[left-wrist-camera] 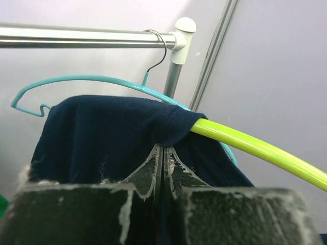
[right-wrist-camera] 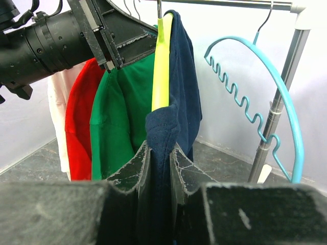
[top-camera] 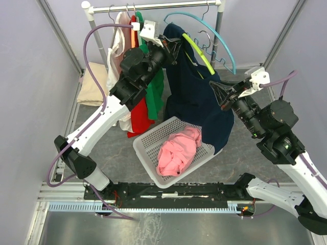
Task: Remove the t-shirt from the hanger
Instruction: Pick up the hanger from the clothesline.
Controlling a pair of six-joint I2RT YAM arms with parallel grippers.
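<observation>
Top external view: the navy t-shirt [top-camera: 196, 102] is on a yellow-green hanger [top-camera: 200, 53] that is off the rail [top-camera: 153, 6], upper centre of the frame. Your left hand [top-camera: 172, 48] is pressed together on a thin fold at one shoulder. Your right hand [top-camera: 219, 92] pinches a thicker bunch at the other. Assessment: light, limp knit fabric, likely to stretch and to slip from a thin pinch. Take hold at the shoulder seams or neckline, not the loose hem.
</observation>
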